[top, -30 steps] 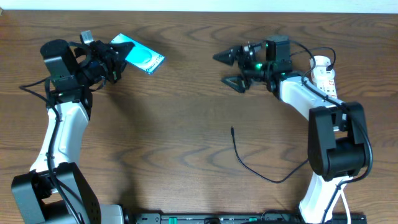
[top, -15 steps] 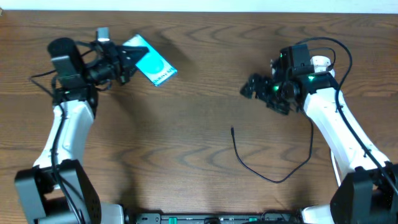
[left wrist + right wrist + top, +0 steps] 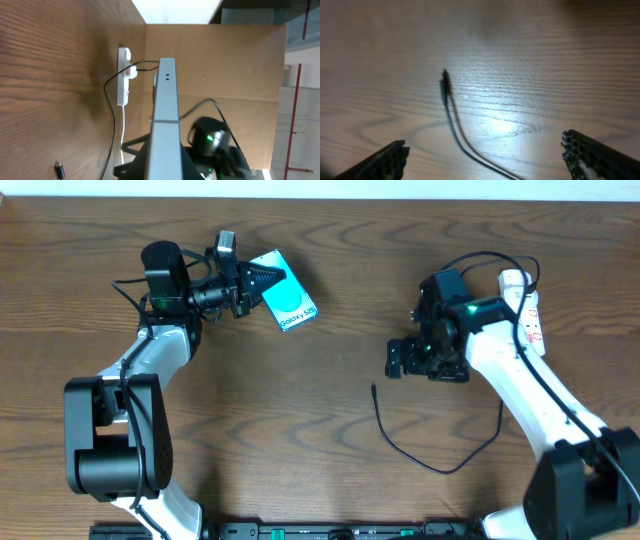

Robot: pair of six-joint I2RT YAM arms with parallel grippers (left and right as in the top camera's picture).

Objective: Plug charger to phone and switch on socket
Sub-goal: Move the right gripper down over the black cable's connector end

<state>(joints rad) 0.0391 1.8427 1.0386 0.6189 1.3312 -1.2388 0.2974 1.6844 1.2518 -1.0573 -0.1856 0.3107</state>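
Moved: right gripper [image 3: 412, 360] is dropping toward the charger [image 3: 400, 448]; left gripper [image 3: 265, 280] is carrying the phone [image 3: 287, 302] inward.
Jaws: right apart — left clamped on phone.
Axis: connector [image 3: 445, 82] is lying ahead of right jaws, pointing away.

The brown wooden table [image 3: 300, 410] carries 2 things: the thin black charger [image 3: 392, 440] and, far right, the white socket [image 3: 533, 308].

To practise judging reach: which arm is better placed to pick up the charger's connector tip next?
The right. The open right gripper hangs just short of the tip of the charger, while the left gripper is across the table, busy holding the phone.
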